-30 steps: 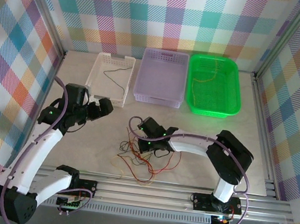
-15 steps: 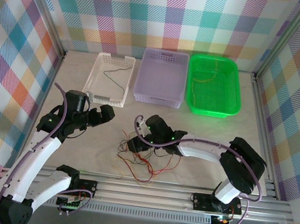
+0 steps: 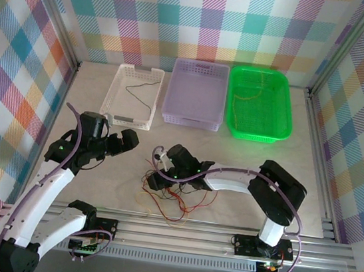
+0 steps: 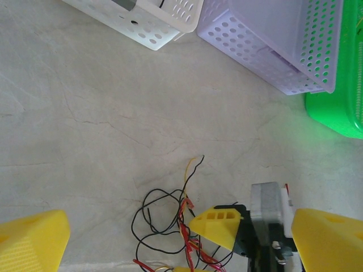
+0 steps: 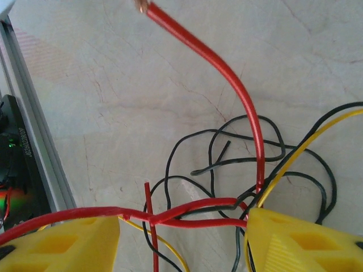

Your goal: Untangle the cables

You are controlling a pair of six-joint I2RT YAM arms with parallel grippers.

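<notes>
Tangled cables [image 3: 174,205]; sprawl seemingly longest left-right.

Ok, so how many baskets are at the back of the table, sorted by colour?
White plastic basket with holes: 1
Pale purple plastic basket with holes: 1
Bright green plastic mesh basket: 1
Total: 3

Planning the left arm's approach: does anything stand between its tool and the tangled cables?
No obstacle stands on the table between the left tool and the cables. The right tool, however, sits open over part of the tangle.
</notes>
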